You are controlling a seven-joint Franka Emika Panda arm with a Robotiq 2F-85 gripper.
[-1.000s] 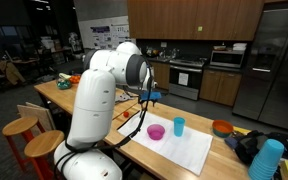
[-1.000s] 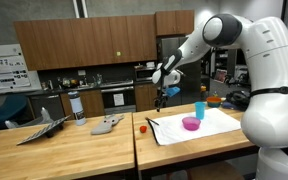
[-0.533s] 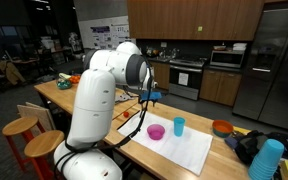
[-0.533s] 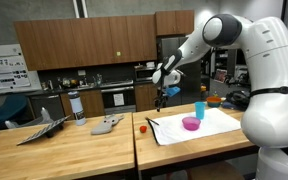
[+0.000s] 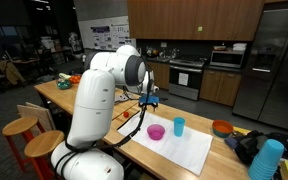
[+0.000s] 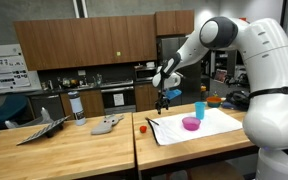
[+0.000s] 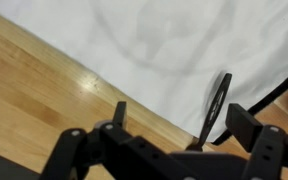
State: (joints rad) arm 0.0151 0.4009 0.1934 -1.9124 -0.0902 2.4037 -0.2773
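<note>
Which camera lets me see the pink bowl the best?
Best is an exterior view that looks down on the pink bowl, whole rim showing on the white cloth. In an exterior view from lower down, the bowl shows side-on. The wrist view shows cloth, wooden table and a black utensil, but no bowl.

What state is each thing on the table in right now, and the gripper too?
white cloth: spread flat on the wooden table.
pink bowl: upright on the white cloth; contents not visible.
blue cup: upright on the white cloth, apart from the pink bowl.
gripper: open, empty, in the air above the white cloth's edge.
</note>
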